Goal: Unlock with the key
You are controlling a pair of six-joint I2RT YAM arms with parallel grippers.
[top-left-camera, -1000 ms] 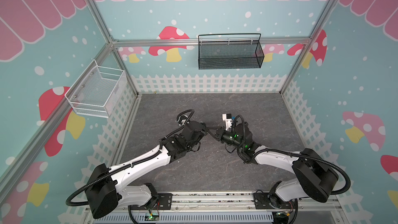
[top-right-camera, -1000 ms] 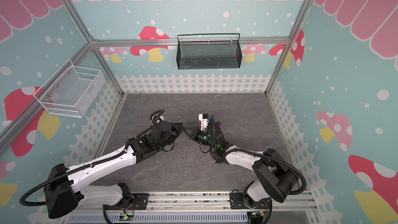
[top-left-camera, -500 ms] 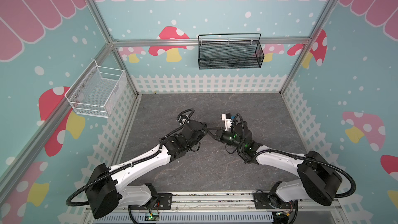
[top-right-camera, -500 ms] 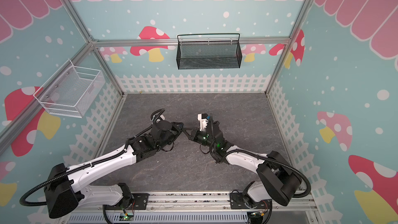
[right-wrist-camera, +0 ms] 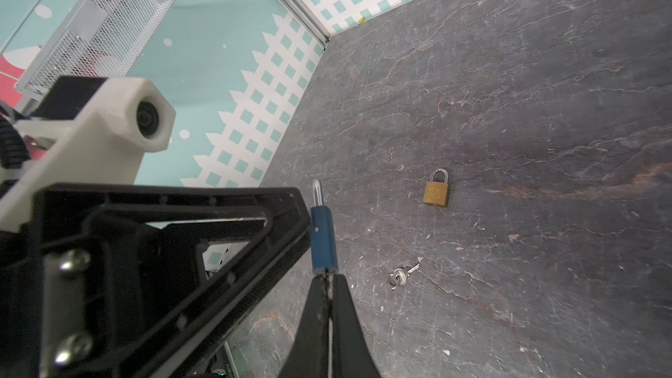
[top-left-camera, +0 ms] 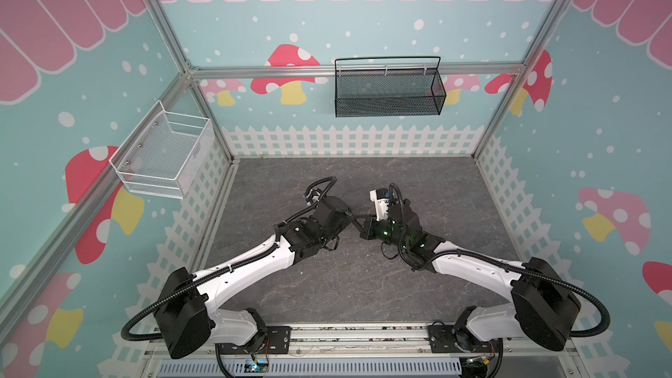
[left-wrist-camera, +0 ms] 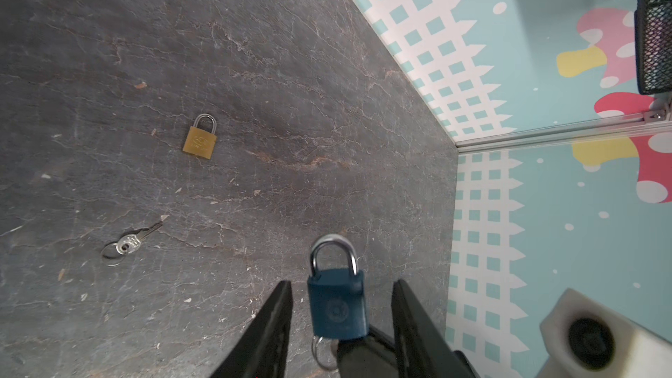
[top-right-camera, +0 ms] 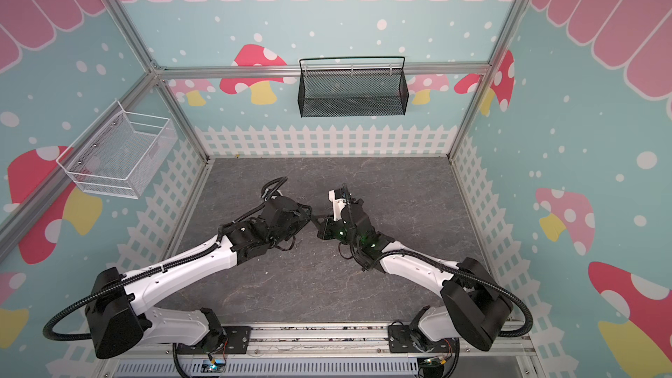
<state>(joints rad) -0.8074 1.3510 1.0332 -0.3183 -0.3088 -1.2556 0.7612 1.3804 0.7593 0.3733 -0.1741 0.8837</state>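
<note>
While right end effector (right-wrist-camera: 329, 285) pinches, seemingly, the key (right-wrist-camera: 328, 280) in blue padlock (left-wrist-camera: 336, 307), left end effector (left-wrist-camera: 342, 283) stands spread astride to brace.

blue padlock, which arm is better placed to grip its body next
Left. The left gripper is open around the blue padlock, a gap on each side, so closing would likely catch it. The right gripper is shut on the key at the padlock's bottom.

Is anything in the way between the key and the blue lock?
Nothing visible is. The right gripper is shut on the key right at the bottom of the blue padlock, and the left gripper stands open on either side of it.
</note>
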